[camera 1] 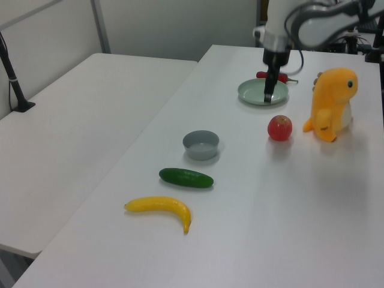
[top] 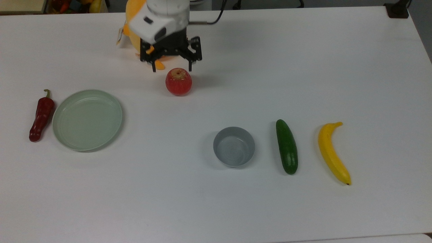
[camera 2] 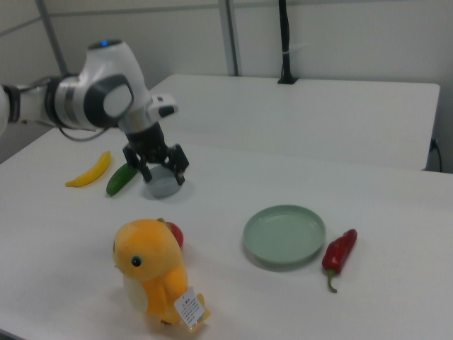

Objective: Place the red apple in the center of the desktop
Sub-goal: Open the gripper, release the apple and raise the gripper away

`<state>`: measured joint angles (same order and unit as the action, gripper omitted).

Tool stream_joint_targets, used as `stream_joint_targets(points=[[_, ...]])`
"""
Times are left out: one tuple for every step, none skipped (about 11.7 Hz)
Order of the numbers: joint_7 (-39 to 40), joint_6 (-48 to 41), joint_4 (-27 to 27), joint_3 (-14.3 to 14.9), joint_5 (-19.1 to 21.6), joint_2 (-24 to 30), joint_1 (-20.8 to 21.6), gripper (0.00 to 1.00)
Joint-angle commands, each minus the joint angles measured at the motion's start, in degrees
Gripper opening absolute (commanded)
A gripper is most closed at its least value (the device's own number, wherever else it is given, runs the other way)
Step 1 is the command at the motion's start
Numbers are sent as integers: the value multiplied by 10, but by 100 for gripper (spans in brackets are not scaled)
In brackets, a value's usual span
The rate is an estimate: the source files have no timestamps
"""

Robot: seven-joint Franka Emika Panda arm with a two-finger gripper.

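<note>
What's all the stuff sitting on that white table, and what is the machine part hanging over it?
red apple: 1, red with a yellowish top, standing free on the desktop, just below the gripper in the top view
plate: 1, pale green, toward the top view's left
chili pepper: 1, dark red, beside the plate on the top view's left
bowl: 1, grey, lower middle of the top view
cucumber: 1, dark green, on the top view's right of the bowl
banana: 1, yellow, on the top view's right of the cucumber
plush toy: 1, orange-yellow, standing near the apple
gripper: 1, black fingers on a white arm, open, raised above the apple, not touching it
</note>
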<state>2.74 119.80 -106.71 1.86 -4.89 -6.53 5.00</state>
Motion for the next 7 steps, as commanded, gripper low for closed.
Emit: stream_joint_targets(points=[[-70, -84, 80, -5, 13, 24, -3, 100], [-89, -110, 93, -5, 22, 34, -3, 100], [-89, -159, 118, -5, 42, 42, -3, 100], [-90, -205, 143, -5, 69, 44, -5, 100], [-94, -232, 158, -4, 101, 47, -9, 100], [-102, -241, 158, -3, 119, 59, -11, 100], [-102, -240, 153, -3, 120, 63, -11, 100]])
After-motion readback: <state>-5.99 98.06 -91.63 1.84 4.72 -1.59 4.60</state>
